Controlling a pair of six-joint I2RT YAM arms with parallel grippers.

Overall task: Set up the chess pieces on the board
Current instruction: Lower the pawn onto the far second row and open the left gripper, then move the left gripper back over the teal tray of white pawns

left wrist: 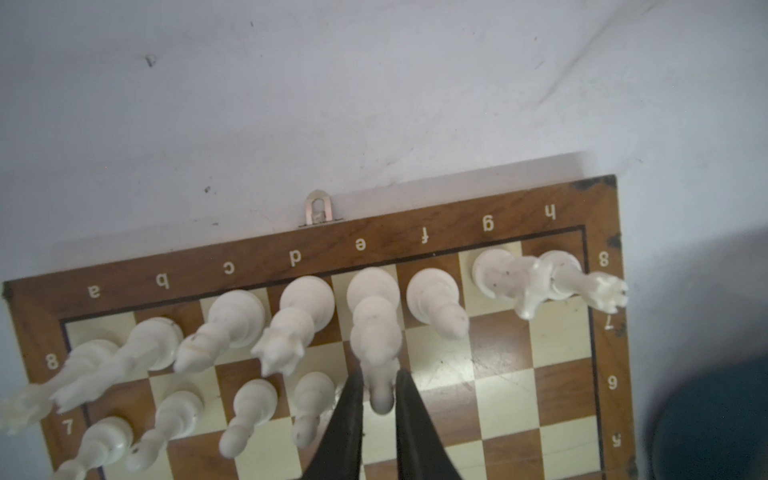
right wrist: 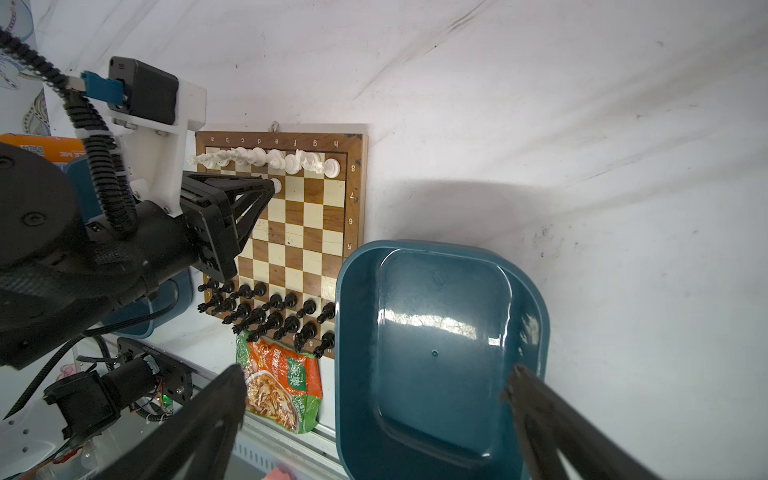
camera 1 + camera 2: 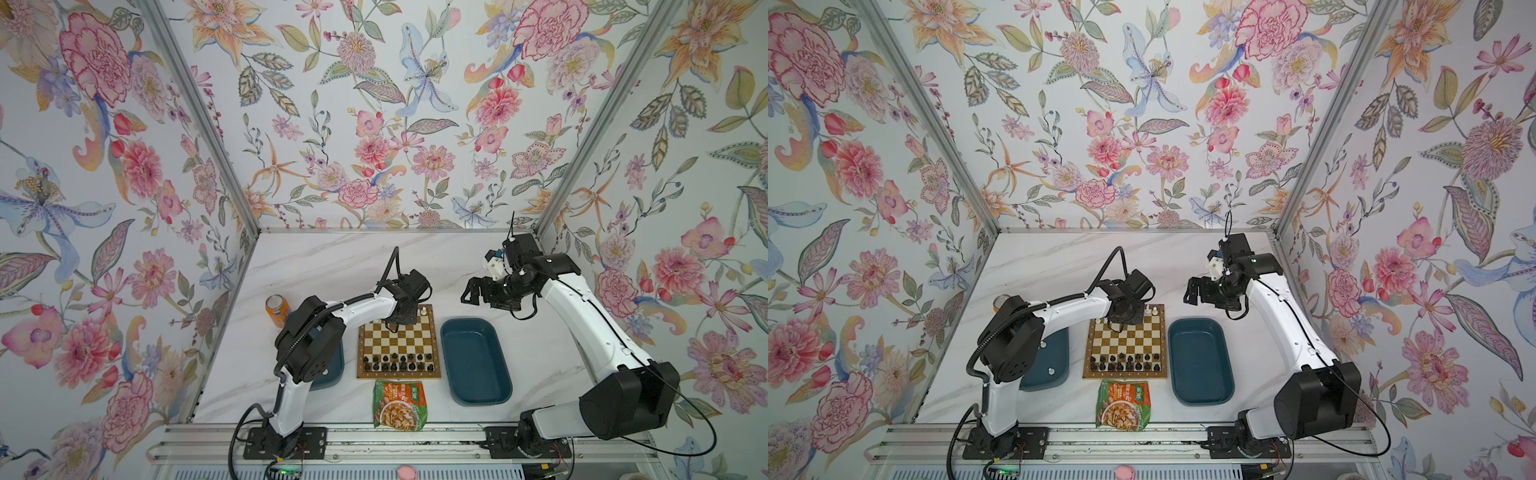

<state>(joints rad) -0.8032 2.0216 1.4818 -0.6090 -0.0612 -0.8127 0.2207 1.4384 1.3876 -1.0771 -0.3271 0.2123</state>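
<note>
The board [image 3: 399, 376] lies mid-table in both top views [image 3: 1124, 375]. Black pieces [image 3: 399, 361] fill its two near rows. White pieces [image 1: 307, 299] line the far row, and several white pawns [image 1: 253, 399] stand in the row in front of them. My left gripper [image 1: 378, 376] hangs over that pawn row. Its jaws stand slightly apart on either side of a white pawn [image 1: 381, 399] that stands on the board, with thin gaps beside the pawn's head. My right gripper [image 3: 467, 293] hovers wide open and empty beyond the right tray [image 2: 436, 316]. At least two white pawns lie in the left tray.
Two dark teal trays flank the board, the right one [image 3: 476, 361] empty and the left one [image 3: 1046, 361] partly under my left arm. An orange can [image 3: 277, 309] stands at the far left. A noodle packet [image 3: 400, 405] lies in front of the board.
</note>
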